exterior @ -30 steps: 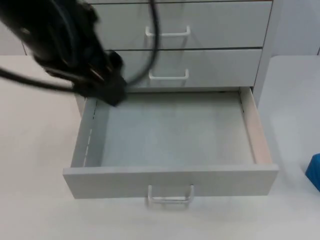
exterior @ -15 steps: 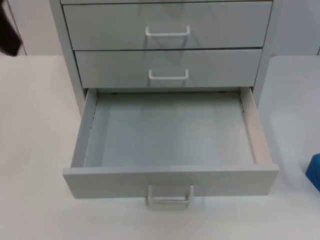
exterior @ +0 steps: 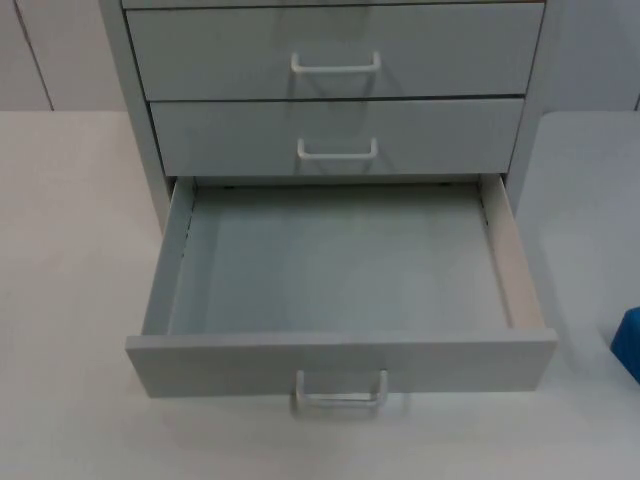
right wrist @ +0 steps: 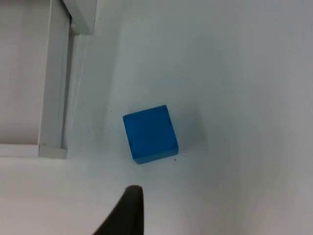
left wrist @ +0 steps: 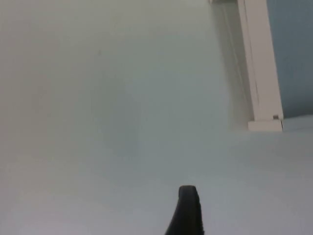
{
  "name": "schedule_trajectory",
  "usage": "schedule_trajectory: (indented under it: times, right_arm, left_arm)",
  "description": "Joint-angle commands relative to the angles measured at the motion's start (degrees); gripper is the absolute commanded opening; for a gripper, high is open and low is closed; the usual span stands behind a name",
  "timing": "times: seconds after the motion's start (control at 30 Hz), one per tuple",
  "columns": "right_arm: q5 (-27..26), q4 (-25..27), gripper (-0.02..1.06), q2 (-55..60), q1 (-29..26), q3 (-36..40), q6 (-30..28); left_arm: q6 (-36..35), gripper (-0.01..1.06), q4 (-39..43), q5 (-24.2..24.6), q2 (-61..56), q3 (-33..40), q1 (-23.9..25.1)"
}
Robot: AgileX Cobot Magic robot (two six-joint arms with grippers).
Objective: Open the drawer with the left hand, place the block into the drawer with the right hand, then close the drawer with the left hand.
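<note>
On my left, the left gripper [left wrist: 188,210] hangs over bare table [left wrist: 98,122], with a corner of the drawer [left wrist: 261,73] off to one side of it. I see just one black fingertip there, so I cannot tell whether that claw is open or closed, and it holds nothing that I can make out. I take this arm to be moving. Moving to the middle, the cabinet [exterior: 135,150] stands at the back with its two upper drawers closed, and the bottom drawer [exterior: 340,360] is pulled well out toward me, its handle [exterior: 340,388] at the front and its floor bare. So step one looks done to me: drawer open. Further right, the blue block [exterior: 628,342] sits on the table [exterior: 60,300] just beyond the drawer's right front corner, apart from it. From the right wrist, the block [right wrist: 149,133] lies flat on the table, near the drawer's front corner [right wrist: 54,147], and the right gripper [right wrist: 128,210] hovers above it without touching. Again only one fingertip shows, so I cannot tell how that claw stands. Still to do, as I judge it: pick up the block, drop it in the drawer, then close the drawer with the left.
</note>
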Motion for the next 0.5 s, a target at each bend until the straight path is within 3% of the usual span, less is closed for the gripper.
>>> schedule_trajectory:
  times: [0.0,0.47]
  right_arm:
    - [0.5,0.1,1.05,-0.2,-0.3,-0.2,0.4]
    - [3.5,-0.2,1.05,1.0,-0.1,-0.3,-0.5]
  left_arm:
    - [-0.4,0.66,0.8,-1.0,-1.9,2.3,0.3]
    - [-0.4,0.66,1.3,-2.5,-3.3,3.7,0.3]
